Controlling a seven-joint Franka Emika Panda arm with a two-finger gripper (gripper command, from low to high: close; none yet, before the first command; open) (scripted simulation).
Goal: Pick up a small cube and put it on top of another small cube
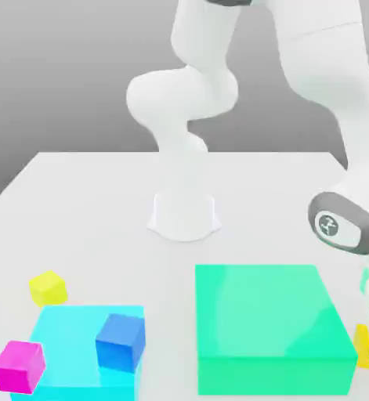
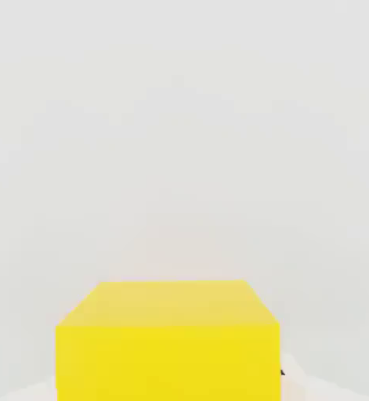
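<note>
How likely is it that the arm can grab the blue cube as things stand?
Probably not: its jaws look shut on a yellow cube, beside the green block. Nothing covers the blue cube, though, so emptied jaws could likely get at it.

Green block (image 1: 265, 313), exterior view's right; cyan block (image 1: 71, 345), exterior view's left; both on pale tabletop (image 1: 258, 204).

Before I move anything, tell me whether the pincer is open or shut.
Shut, on the yellow cube: the pincer has its pale fingers at two opposite sides of the cube, close against it.
</note>
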